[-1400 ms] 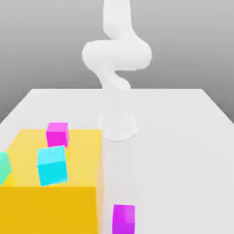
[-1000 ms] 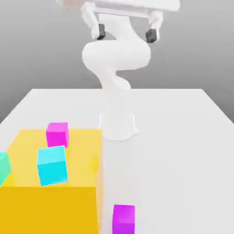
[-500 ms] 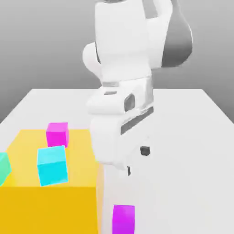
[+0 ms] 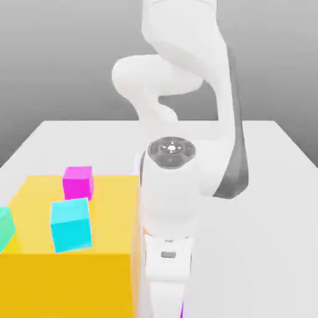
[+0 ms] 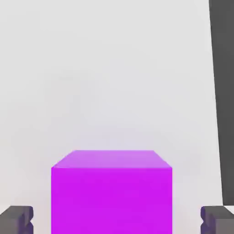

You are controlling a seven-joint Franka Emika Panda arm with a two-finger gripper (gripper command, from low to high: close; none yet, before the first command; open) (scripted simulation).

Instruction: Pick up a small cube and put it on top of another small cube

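- In the hand view the purple cube (image 5: 111, 192) sits on the white table (image 5: 114, 68), between the two dark fingertips (image 5: 16, 219).
- One fingertip stands on each side of the cube, and a strip of white table shows between each pad and the cube face, so the pads are apart from it and hold nothing.
- The gripper (image 5: 117, 220) is partly open, a little wider than the cube.
- The cube is plain, with no marks; its top face is a strong purple and its side face is lighter violet, and its edges look sharp and straight.
- Beyond the cube in the hand view the table is bare, and a dark band (image 5: 224, 100) runs along one border of the picture.
- In the exterior view the arm (image 4: 171, 205) bends down to the near table edge, and its wrist covers the cube; a thin purple sliver (image 4: 182, 310) shows just beside the wrist.
- Toward the exterior view's left, just beside the arm, stands a yellow block (image 4: 68, 273) with a straight vertical edge facing the arm.
- On the yellow block lie a cyan cube (image 4: 71, 224), a magenta cube (image 4: 78, 182) farther back, and a green piece (image 4: 5, 227) at the border.
- Toward the exterior view's right the table is open as far as its edge.
- Farthest back is the arm's base (image 4: 160, 168), near the table's middle.
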